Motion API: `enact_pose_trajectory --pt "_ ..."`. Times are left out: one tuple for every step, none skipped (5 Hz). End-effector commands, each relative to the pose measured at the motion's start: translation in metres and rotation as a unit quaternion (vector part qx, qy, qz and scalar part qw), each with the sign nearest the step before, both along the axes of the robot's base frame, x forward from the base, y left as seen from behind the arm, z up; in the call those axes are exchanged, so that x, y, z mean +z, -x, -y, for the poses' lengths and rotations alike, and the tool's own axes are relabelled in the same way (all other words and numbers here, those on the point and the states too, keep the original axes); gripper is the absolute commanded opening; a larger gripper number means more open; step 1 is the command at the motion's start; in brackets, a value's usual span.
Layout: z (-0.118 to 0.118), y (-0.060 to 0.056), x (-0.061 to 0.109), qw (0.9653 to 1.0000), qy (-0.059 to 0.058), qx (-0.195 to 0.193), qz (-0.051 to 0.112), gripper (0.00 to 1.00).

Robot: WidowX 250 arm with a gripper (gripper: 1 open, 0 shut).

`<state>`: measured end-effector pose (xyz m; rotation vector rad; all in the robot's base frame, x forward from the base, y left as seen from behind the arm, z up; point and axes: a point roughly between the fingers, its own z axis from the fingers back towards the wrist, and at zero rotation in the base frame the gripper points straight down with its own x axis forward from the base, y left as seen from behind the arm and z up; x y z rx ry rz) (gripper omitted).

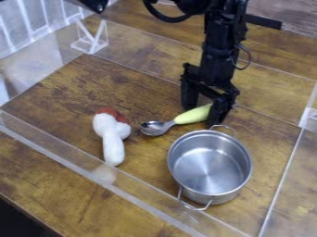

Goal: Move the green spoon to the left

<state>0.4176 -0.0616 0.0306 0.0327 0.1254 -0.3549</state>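
- Camera view, only one: gripper [207, 100] sits right of frame centre, pointing straight down, black arm running up to the top edge.
- Fingers [187, 93] spread wide, one each side of the handle end of the green spoon [176, 120]; nothing gripped. Can't tell if the tips touch the spoon or the surface [74, 93].
- Green spoon lies flat just right of centre, yellow-green handle angled up-right under the gripper, silver bowl pointing lower-left.
- Spoon bowl is just above the upper-left rim of the steel pot [209, 165]; whether they touch I can't tell.
- Steel pot in the lower right, upright, small handle on its lower edge.
- White bottle-shaped object [113, 137] with a red end lies left of centre, red end up, apart from the spoon bowl.
- Clear plastic wall [50, 148] borders the wooden surface on the lower left; a clear stand [89, 37] is at upper left.
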Motion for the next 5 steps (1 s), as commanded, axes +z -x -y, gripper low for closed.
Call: enact_pose_trajectory --pt "-0.006 -0.009 0.018 0.9996 0.006 0.009 0.025 0.00" --pt "-0.007 -0.010 0.016 0.9996 0.008 0.011 0.024 0.00" --pt "-0.006 -0.011 0.022 0.9991 0.027 0.012 0.032 0.00" --pt "-0.003 -0.010 0.030 0.9981 0.045 0.010 0.041 0.00" --pt "0.000 -0.010 0.039 0.9972 0.056 0.007 0.048 0.00"
